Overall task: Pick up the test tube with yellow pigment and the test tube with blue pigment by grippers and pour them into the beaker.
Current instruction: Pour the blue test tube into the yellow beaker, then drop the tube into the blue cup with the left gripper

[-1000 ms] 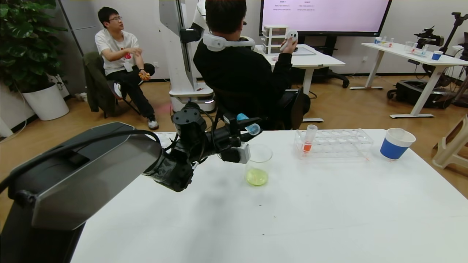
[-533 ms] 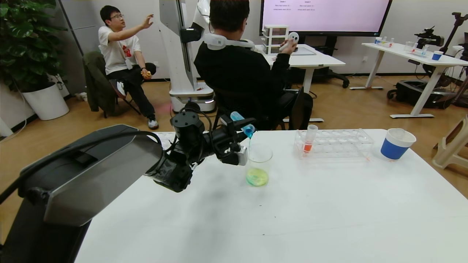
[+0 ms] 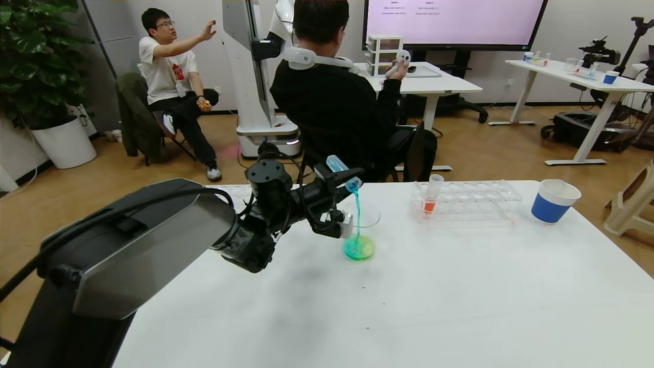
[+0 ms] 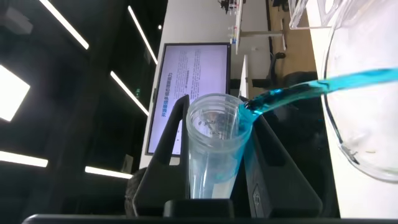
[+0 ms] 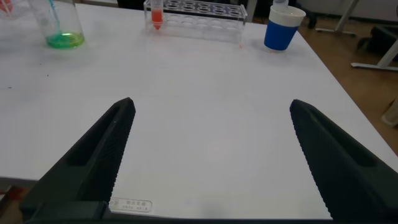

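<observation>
My right gripper (image 5: 208, 155) hangs with jaws wide over bare table (image 3: 434, 306) near the front edge. Farther in, my left gripper (image 3: 341, 179) clamps the blue tube (image 3: 343, 170), tipped above the beaker (image 3: 361, 232), blue streaming into green liquid. Beyond sit the rack (image 3: 467, 200) and cup (image 3: 554, 201) by the far edge.

Cyan-blue stream from the clear test tube with blue pigment (image 3: 343, 171), green-turquoise pool in the clear beaker (image 3: 361, 232), black left gripper (image 3: 341, 180), orange-red tipped tube (image 3: 431, 195), blue-and-white paper cup (image 3: 554, 201), white table (image 3: 434, 296).
</observation>
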Tool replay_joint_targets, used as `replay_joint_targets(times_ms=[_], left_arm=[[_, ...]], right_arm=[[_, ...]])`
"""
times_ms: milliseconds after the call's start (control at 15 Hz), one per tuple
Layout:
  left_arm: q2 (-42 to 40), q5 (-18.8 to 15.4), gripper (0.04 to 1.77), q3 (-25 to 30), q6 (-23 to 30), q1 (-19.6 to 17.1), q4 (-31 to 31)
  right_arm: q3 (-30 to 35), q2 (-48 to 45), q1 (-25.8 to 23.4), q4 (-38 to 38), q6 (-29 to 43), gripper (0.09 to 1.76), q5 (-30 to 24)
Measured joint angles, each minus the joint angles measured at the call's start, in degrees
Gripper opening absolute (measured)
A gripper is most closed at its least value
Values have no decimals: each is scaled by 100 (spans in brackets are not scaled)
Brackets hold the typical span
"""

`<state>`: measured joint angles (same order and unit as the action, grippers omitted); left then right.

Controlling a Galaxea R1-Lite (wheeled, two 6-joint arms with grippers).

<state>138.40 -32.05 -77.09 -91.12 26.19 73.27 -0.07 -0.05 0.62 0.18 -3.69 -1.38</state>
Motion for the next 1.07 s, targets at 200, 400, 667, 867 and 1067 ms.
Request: replay_joint_targets(times_ms=[200, 400, 667, 867, 1067], left_arm=[[13, -9, 52, 0, -463, -37, -15], [13, -48, 52, 55, -951, -37, -23], [16, -56, 52, 83, -1102, 13, -28], [9, -44, 52, 77, -1019, 27, -34], [-39, 39, 52, 80, -319, 41, -69]], right_arm=[[0, 0, 0, -2, 1, 174, 0], [0, 0, 1, -2, 1, 174, 0], [0, 0, 1, -2, 0, 174, 0], [0, 0, 1, 0, 0, 174, 0], [0, 0, 1, 0, 0, 174, 0]])
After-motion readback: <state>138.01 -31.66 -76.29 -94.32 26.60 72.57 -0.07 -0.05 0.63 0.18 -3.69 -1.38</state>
